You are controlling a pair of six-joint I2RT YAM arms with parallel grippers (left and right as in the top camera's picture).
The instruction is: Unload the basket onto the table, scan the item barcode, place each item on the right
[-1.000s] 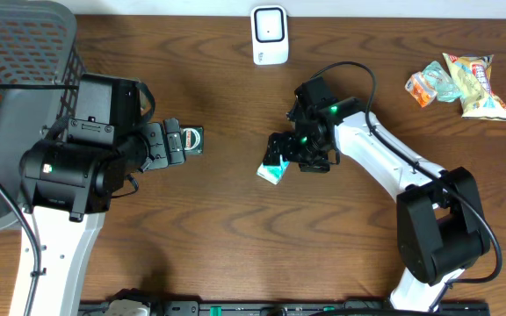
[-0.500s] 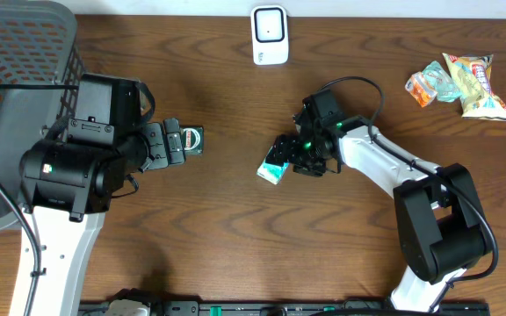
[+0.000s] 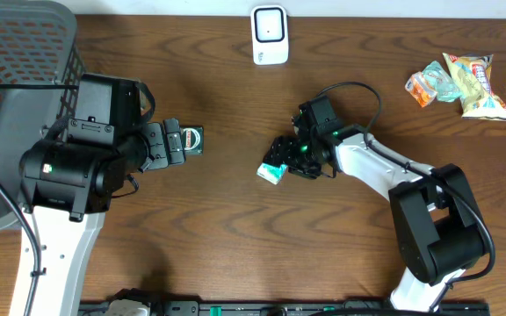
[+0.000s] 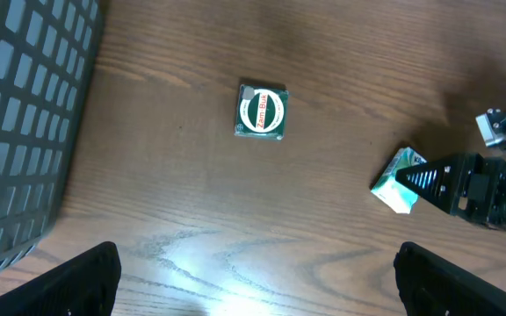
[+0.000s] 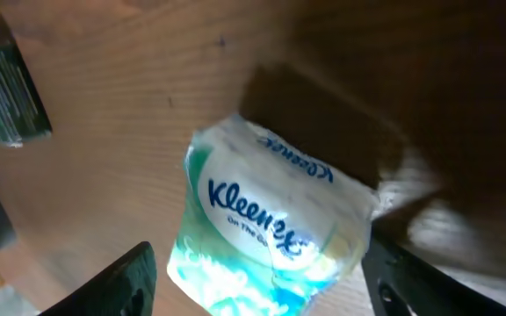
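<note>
My right gripper [image 5: 257,256] has its 2 fingers apart, straddling the Kleenex pack [image 5: 271,211]; contact I cannot tell. My left gripper [image 4: 255,259] gapes wide, holding nothing.

Wooden table [image 3: 235,241] carries tissue pack [image 3: 272,171], green packet [image 3: 193,140], scanner [image 3: 270,35], snack bags [image 3: 460,81].

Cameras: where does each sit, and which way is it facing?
Overhead: above the table, facing straight down; left arm, right arm show.
Left wrist: high up, facing down at box and tissue pack; own fingers at bottom corners.
Right wrist: close over the tissue pack; fingers flank it.
Shared: tissue pack, in all three.
</note>
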